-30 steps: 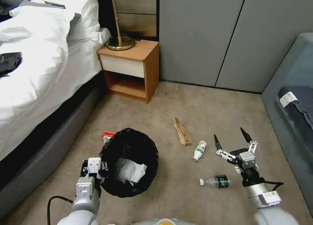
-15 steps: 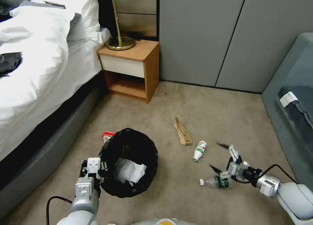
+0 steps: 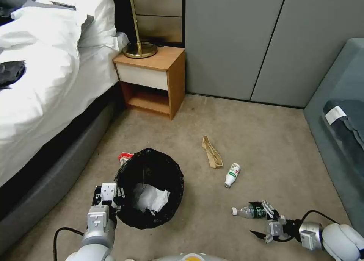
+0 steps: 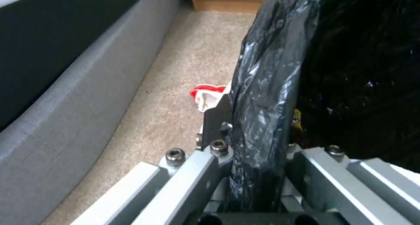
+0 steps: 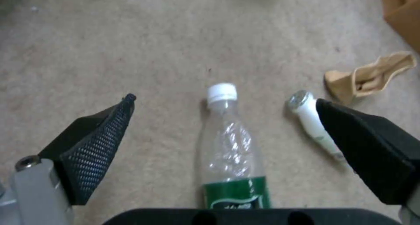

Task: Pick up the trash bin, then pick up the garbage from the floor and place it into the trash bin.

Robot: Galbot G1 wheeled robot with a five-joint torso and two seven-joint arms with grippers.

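The trash bin (image 3: 151, 187), lined with a black bag, hangs at my lower left with white tissue (image 3: 152, 199) inside. My left gripper (image 3: 120, 194) is shut on its rim; the left wrist view shows the liner (image 4: 267, 87) pinched between the jaws. A clear bottle with a green label (image 3: 250, 211) lies on the carpet. My right gripper (image 3: 258, 218) is open, low at the floor, its fingers either side of that bottle (image 5: 229, 146). A small white bottle (image 3: 232, 174) and a tan strip (image 3: 212, 152) lie farther off. A red-white packet (image 3: 125, 157) lies behind the bin.
A bed (image 3: 45, 83) runs along the left, with a wooden nightstand (image 3: 153, 81) and lamp at the back. Grey wall panels (image 3: 246, 41) close the far side. A grey sofa (image 3: 341, 121) borders the right. Open carpet lies between them.
My right gripper has come down and back toward me, turning from fingers pointing away from me to pointing left, slanted down toward the floor, and now straddles the clear bottle. The left gripper and bin have stayed put.
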